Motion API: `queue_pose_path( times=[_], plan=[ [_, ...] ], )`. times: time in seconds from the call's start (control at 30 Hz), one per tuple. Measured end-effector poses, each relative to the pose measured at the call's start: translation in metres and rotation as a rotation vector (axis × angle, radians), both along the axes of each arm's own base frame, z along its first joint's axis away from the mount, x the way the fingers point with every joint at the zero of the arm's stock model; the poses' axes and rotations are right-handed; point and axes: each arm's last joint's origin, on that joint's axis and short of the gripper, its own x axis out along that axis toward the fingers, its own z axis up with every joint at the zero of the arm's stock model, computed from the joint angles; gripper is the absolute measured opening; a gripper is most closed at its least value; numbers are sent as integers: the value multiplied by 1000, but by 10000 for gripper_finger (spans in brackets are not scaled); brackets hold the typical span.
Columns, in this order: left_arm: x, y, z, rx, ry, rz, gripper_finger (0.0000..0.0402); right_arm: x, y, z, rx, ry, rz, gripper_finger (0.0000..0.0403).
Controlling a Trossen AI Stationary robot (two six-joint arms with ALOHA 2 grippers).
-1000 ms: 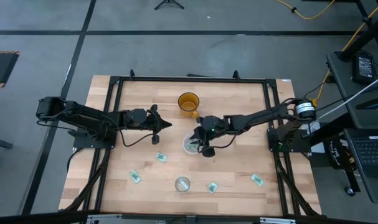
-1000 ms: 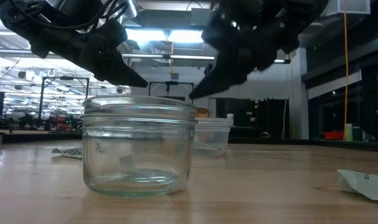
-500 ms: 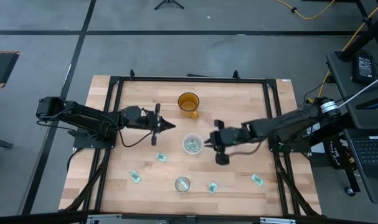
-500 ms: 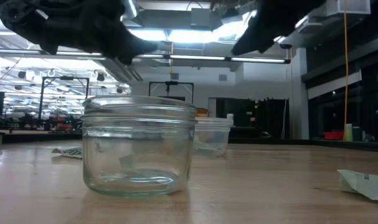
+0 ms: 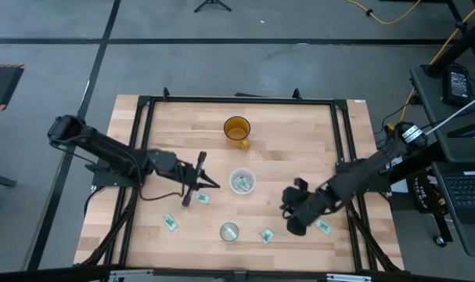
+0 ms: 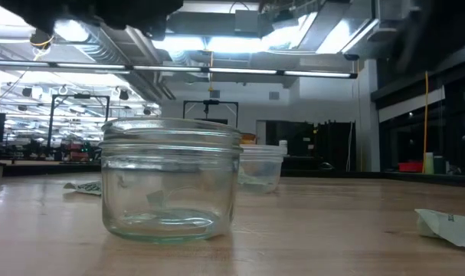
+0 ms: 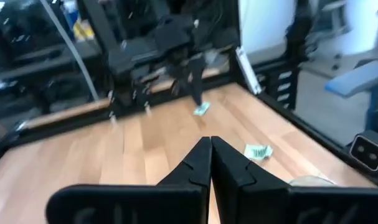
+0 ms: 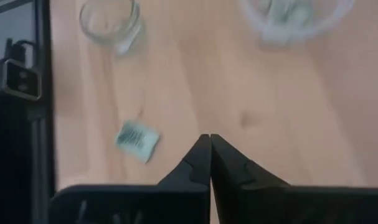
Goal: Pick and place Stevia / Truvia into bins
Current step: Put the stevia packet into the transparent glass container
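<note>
High view: left gripper (image 5: pixel 196 181) at centre-left, right gripper (image 5: pixel 293 211) at lower right; wide bin (image 5: pixel 242 182) at centre holds sachets, small bin (image 5: pixel 229 232) below it, loose sachets (image 5: pixel 170 223) along the lower table (image 5: pixel 300 133).

Low view: glass bin (image 6: pixel 171 181) at centre-left.

Wrist views: left fingers (image 7: pixel 199 163) together; right fingers (image 8: pixel 202 158) together, sachet (image 8: pixel 137 140) at left.

Pale blond wood grain on the table (image 5: pixel 300 149). An amber-orange cup (image 5: pixel 237 129). Green-and-white sachets (image 5: pixel 169 223) scattered about, one (image 8: pixel 137 140) mint green with dark print. Both arms black; the clear jar (image 6: pixel 171 180) faintly greenish.
</note>
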Motion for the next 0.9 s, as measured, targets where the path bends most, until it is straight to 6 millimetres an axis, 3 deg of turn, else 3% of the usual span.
queue_pose_path(
  times=[0.27, 0.47, 0.67, 0.9],
  plan=[
    [-9, -39, 7, -33, 94, 96, 1, -32, 10, -1, 40, 208, -238, 2],
    [-17, -52, 8, 48, 60, 204, 2, -50, 20, -12, 24, 435, -383, 1],
    [-16, -53, 8, -18, 56, 248, 2, -49, 35, -27, 33, 684, -421, 1],
    [-7, -59, 7, -30, 71, 246, 2, -48, 44, -33, 15, 714, -404, 5]
  ],
)
